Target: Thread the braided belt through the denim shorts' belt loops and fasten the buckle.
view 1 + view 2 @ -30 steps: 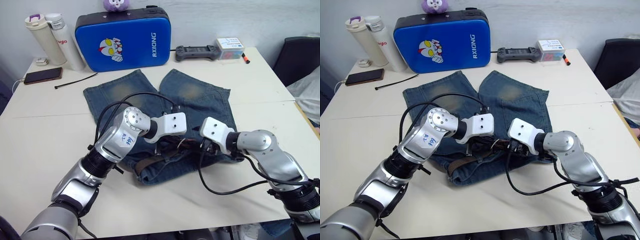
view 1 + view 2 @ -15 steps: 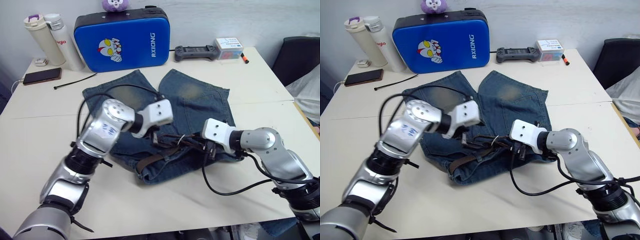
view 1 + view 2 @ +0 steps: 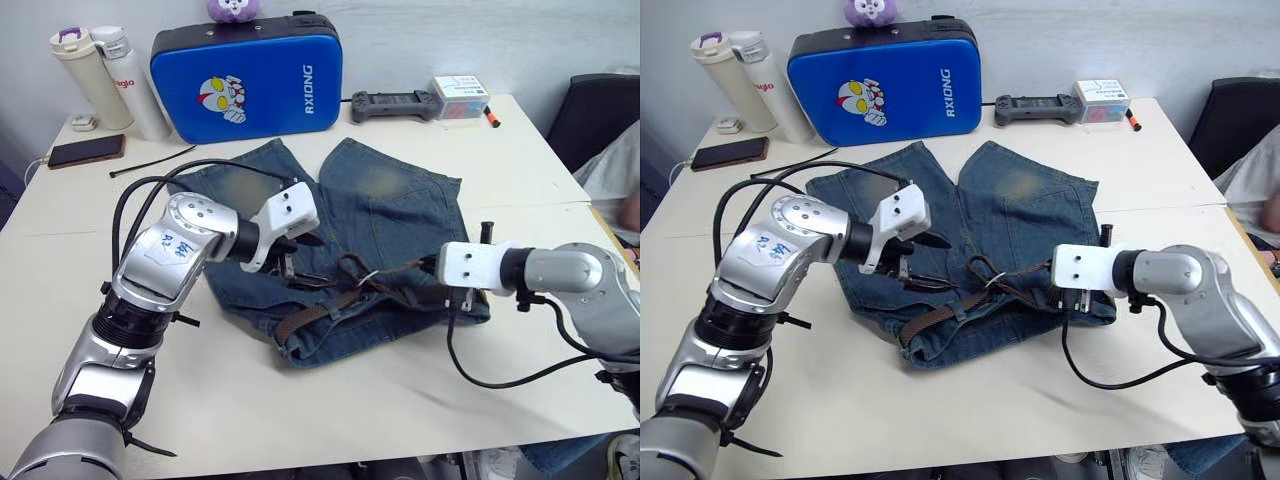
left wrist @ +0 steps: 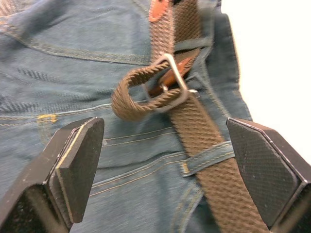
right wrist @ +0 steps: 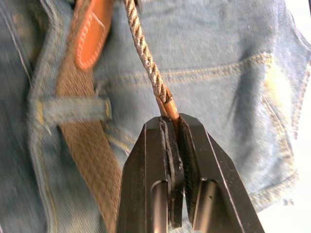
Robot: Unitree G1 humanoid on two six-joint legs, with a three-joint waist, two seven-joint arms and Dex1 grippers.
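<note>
The denim shorts lie flat on the white table. The braided belt runs along their waistband under a belt loop. Its free end bends through the silver buckle in a small bight. My left gripper hovers open just left of the buckle, with its fingers wide apart and nothing between them. To the right, my right gripper is shut on the belt's leather tip. The strap stretches from there back to the buckle, and another belt loop crosses the strap beside it.
A blue case, two bottles, a phone and a black cable tie lie at the back left. A black controller and a small box sit at the back right. A dark chair stands past the right edge.
My left gripper has opened and drawn back to the left of the buckle. My right gripper has shut on the belt tip and pulled it right, stretching the strap out.
</note>
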